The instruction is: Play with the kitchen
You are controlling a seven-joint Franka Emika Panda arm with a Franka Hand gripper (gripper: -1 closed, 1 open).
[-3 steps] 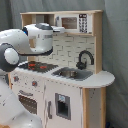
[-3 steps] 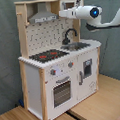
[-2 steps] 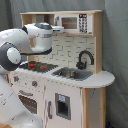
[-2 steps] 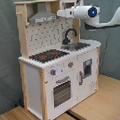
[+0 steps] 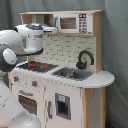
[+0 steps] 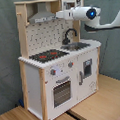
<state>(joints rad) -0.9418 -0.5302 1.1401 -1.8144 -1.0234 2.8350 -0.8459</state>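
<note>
Over the last second the arm [image 6: 86,14] had shifted toward the second exterior view's left, carrying its white end further under the top shelf and closer to the grey hood [image 6: 44,16]. Whether the gripper [image 6: 59,15] was spread or closed could not be told from either view; its tip sat high in the alcove, just beside the hood in the second exterior view. In the first exterior view the arm's white body [image 5: 31,37] hung above the black-red hob [image 5: 37,65] and hid the hood.

The kitchen [image 6: 56,71] stood on a wooden floor [image 6: 98,102] against a grey curtain [image 6: 5,48], white with light-wood sides. On its counter the hob lay at one end and the sink [image 5: 71,74] with the black faucet [image 5: 84,59] at the other. A small microwave [image 5: 73,23] sat in the top shelf. Below the hob were knobs [image 6: 61,72] and the oven door [image 6: 61,91]
</note>
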